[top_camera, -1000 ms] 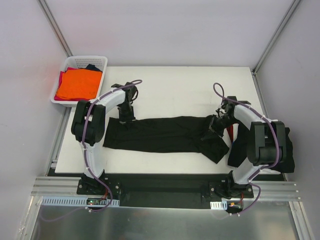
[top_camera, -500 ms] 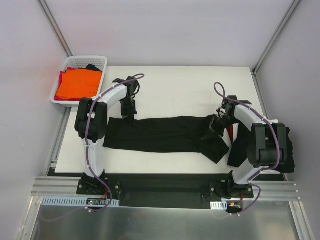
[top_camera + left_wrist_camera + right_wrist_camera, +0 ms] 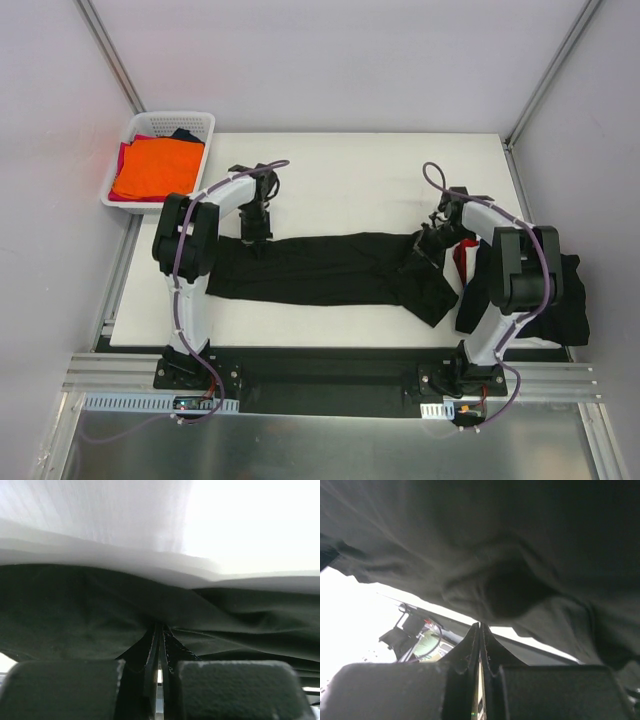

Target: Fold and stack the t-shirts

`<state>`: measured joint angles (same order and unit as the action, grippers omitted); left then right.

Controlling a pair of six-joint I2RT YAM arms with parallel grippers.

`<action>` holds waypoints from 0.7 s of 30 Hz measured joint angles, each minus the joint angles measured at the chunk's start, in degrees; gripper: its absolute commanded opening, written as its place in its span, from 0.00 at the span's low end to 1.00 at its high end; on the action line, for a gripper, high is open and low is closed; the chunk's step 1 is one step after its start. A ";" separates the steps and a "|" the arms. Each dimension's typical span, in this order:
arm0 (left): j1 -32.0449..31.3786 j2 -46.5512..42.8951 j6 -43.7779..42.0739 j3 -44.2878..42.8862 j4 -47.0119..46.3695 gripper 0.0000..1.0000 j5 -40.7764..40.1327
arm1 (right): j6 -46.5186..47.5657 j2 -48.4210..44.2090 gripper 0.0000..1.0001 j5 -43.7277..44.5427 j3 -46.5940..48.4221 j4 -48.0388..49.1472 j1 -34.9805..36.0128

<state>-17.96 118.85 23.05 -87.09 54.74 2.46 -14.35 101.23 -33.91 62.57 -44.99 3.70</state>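
Note:
A black t-shirt [image 3: 330, 268] lies stretched left to right across the white table [image 3: 350, 170]. My left gripper [image 3: 258, 240] is at its far left corner. In the left wrist view it [image 3: 160, 627] is shut, with a stitched fold of the black t-shirt [image 3: 75, 605] pinched between the tips. My right gripper [image 3: 425, 243] is at the shirt's far right end. In the right wrist view it [image 3: 480, 626] is shut at the edge of the black cloth [image 3: 520, 540], which hangs raised over it.
A white lattice basket [image 3: 160, 122] at the far left corner holds an orange shirt [image 3: 155, 168] and other dark and red cloth. Dark clothes [image 3: 570, 300] are heaped at the table's right edge, a bit of red cloth [image 3: 460, 262] showing beside the right arm.
The left gripper rose toward the far side and came back down onto the shirt's corner. The right wrist has shifted slightly toward the far side, still shut.

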 measured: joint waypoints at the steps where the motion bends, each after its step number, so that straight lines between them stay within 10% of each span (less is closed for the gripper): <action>1: 0.04 -0.07 0.00 0.59 -0.02 0.00 -0.02 | -0.11 0.74 0.01 -0.02 0.63 0.44 0.00; 21: 0.37 -7.39 1.64 10.60 -0.26 0.00 0.55 | -1.57 24.96 0.01 -0.20 30.05 2.56 -2.60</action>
<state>-17.58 111.46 24.69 -76.49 54.48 3.01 -15.92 126.19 -34.11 92.62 -42.44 1.10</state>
